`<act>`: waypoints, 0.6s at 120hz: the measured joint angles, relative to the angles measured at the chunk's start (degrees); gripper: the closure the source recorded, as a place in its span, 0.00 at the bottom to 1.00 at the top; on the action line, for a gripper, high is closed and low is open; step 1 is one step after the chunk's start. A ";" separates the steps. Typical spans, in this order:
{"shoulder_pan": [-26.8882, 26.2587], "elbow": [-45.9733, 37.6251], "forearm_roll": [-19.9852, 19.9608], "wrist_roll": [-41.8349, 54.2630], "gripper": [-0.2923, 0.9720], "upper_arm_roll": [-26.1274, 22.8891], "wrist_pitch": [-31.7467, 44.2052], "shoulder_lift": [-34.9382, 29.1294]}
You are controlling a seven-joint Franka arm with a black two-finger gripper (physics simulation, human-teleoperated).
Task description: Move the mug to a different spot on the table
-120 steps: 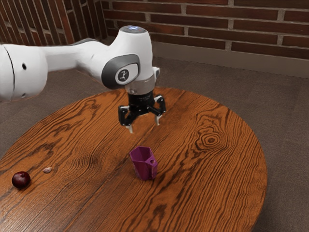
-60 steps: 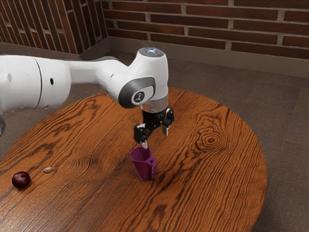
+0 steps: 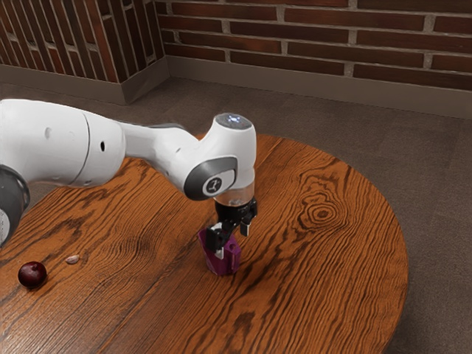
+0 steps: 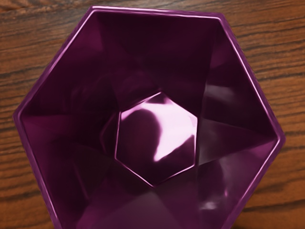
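Gripper (image 3: 228,234) has descended onto upright purple hexagonal mug (image 3: 226,264).

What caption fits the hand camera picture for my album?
Looking straight down into an empty purple six-sided mug on a brown wooden table.

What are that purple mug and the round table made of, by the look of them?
Mug: probably glossy plastic or glazed ceramic, since its faceted purple walls carry bright sheen spots. Table: wood with a polished finish, judging by the strong grain rings and knots, though it may be veneer.
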 joint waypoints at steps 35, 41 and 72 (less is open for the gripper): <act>-0.19 -0.45 -0.03 -3.41 0.23 0.32 4.54 3.39; -0.18 -0.46 -0.03 -3.85 0.24 0.60 5.09 3.76; -0.27 -0.42 -0.06 -5.61 0.38 1.26 6.96 5.19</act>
